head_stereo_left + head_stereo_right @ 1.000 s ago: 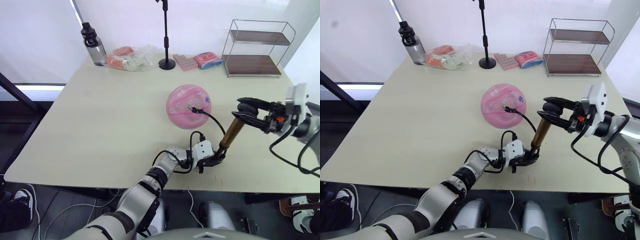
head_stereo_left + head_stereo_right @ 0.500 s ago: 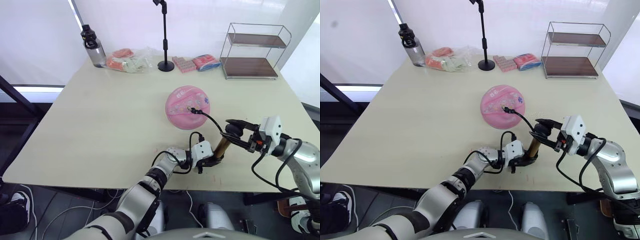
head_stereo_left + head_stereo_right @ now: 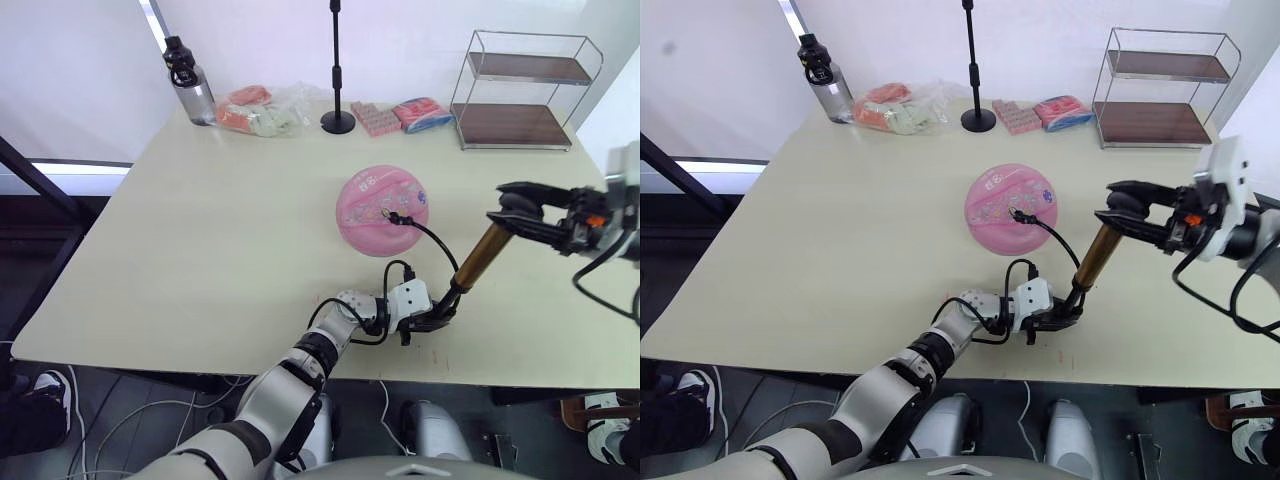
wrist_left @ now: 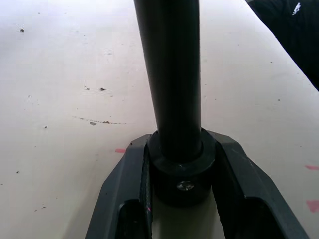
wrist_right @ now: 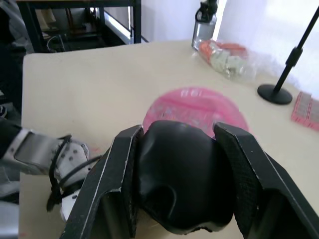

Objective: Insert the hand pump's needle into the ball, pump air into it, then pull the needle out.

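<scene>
Hand pump stands slanted on the tabletop, held at both ends. The left gripper has its two black fingers clamped on the black cap at the foot of the barrel, which rests near the front edge of the tabletop; the left wrist view shows the cap wedged tight between them, with the dark barrel rising away. The right gripper has its fingers closed around the black handle at the upper end, up off the tabletop and to the right of the ball. Between the two grips the gold-bronze barrel leans up and to the right.

From the foot of the pump a thin black hose loops up and arcs over to the pink ball, which sits near the middle of the tabletop, just behind and to the left of the pump's foot. The hose ends in a small black fitting on the top right of the ball; the needle itself is too small to make out, so how deep it sits cannot be told.

Along the far edge stand a dark-capped water bottle, a clear bag of packets, a black stand with a round base, two small pink packages and a wire rack with two wooden shelves.
</scene>
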